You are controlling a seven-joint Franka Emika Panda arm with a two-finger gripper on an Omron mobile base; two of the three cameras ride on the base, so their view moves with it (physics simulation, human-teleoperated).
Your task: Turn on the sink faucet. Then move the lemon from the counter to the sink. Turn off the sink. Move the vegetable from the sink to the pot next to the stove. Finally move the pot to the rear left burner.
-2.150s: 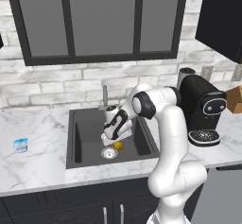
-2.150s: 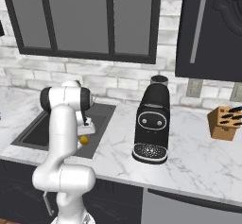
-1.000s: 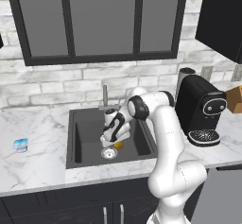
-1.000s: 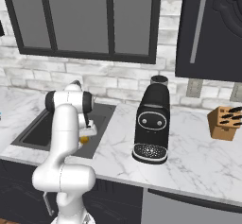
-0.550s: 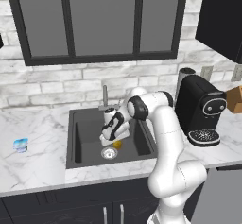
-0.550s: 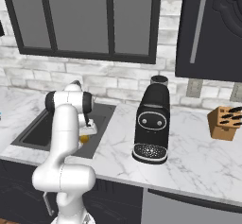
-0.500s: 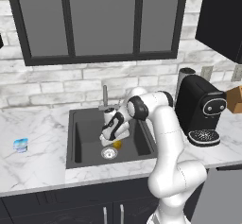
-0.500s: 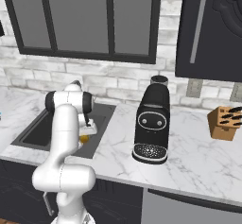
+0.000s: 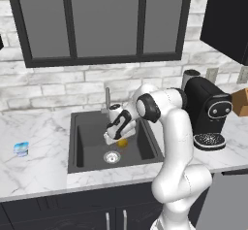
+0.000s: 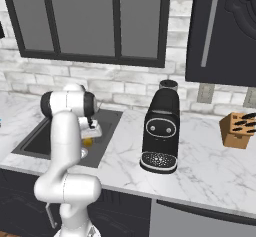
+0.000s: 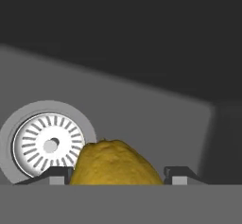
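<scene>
The arm reached down into the sink [image 9: 82, 141], a dark basin set in the white marble surface [image 9: 38, 166], with the end effector [image 9: 114, 138] low over the basin floor near its right wall. In the hand view the lemon [image 11: 116, 165] sat squarely between the two fingertips [image 11: 57, 175], which stood one on each side of it with the jaws partly spread to about the fruit's width; whether they pressed on it or merely flanked it could not be told. The silver drain ring [image 11: 46, 142] lay just beside the lemon on the sink floor. From the left base view the lemon [image 9: 123, 142] showed as a yellow spot right at the end effector, just behind the drain. The faucet [image 9: 107, 98] stood at the basin's rear edge. A small blue-and-white cup [image 9: 21, 148] rested on the surface well to the left of the sink, and a black coffee machine [image 9: 209, 112] stood on the surface to the right.
</scene>
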